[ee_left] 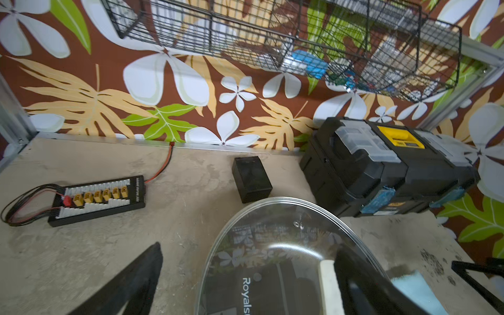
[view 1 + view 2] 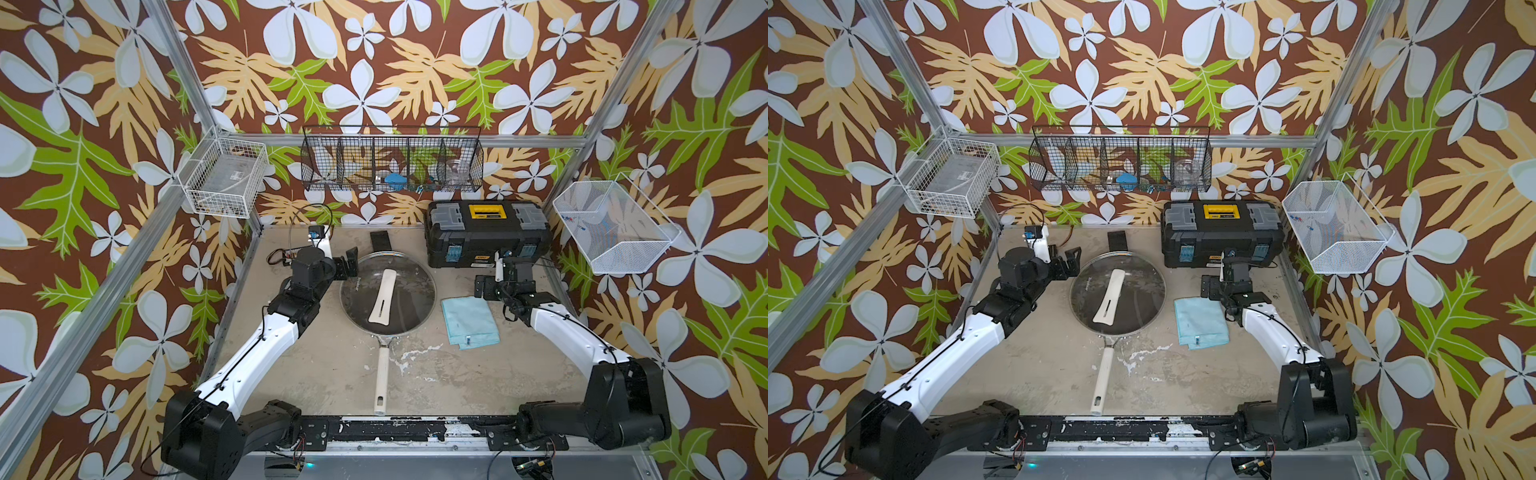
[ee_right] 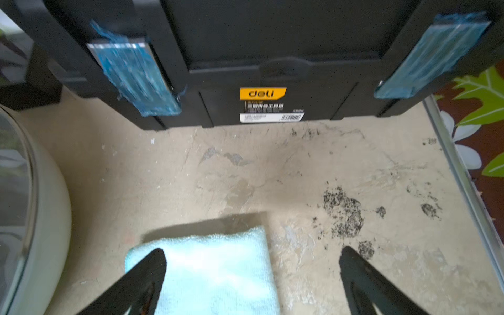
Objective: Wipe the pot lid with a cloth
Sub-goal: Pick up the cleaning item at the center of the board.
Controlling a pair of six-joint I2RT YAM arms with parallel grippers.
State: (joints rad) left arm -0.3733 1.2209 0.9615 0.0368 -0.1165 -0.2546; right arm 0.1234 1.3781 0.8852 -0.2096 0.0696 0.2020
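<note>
While my left gripper (image 2: 350, 262) and right gripper (image 2: 482, 286) both stand wide open, holding nothing, the lid (image 2: 388, 291) sits on a pan (image 2: 381, 382) in the middle, and the cloth (image 2: 469, 322) lies flat just right of it. A toolbox (image 2: 486, 232) stands close behind the cloth, facing my right gripper. A black box (image 2: 380, 240) sits behind the lid. Only my left wrist view shows a connector board (image 1: 98, 200) plainly. The cloth's tag (image 2: 467, 338) shows in both top views, in neither wrist view.
</note>
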